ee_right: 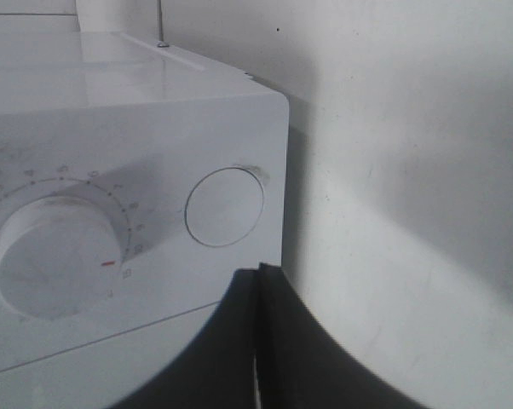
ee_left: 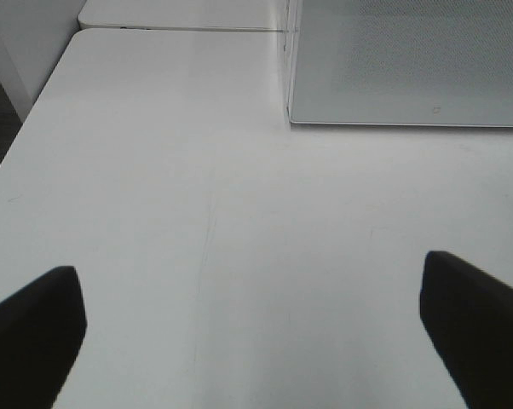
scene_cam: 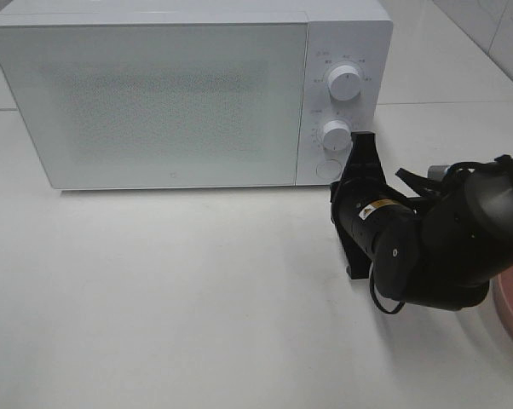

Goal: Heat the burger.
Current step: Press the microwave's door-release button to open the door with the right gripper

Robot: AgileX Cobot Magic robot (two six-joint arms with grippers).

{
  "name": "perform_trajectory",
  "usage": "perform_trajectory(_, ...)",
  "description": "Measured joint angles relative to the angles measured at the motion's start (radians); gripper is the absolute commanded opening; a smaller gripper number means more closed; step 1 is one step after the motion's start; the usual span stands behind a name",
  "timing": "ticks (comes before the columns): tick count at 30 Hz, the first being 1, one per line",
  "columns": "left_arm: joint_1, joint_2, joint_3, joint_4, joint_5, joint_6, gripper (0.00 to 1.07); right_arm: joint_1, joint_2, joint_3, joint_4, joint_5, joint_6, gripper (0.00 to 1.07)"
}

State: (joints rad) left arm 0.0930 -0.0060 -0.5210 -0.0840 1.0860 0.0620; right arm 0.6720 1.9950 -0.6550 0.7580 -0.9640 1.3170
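Right claw [scene_cam: 359, 141] was pinched shut, empty, tips just short of round button [ee_right: 224, 207] on microwave [scene_cam: 154, 102]; lower dial [ee_right: 56, 256] beside. Left claw [ee_left: 256, 332] stood spread wide above table [ee_left: 197, 170]. Burger's place could not be told.

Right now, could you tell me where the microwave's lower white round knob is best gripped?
Across the rim of the lower white round knob, straight at the front of the white microwave: it stands proud of the flat panel. The right gripper, jaws shut, should probably open first.

Bright diffuse light; soft shadow beside microwave [ee_right: 154, 111]; near fingers [ee_left: 469, 324] blurred.
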Motion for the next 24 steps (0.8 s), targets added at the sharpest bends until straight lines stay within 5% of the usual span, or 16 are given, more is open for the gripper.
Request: perform_trajectory(24,0.000,0.000,0.000,0.000,0.000,0.000,1.00,-0.104,0.101,-0.192,-0.064,0.080,-0.061,0.01)
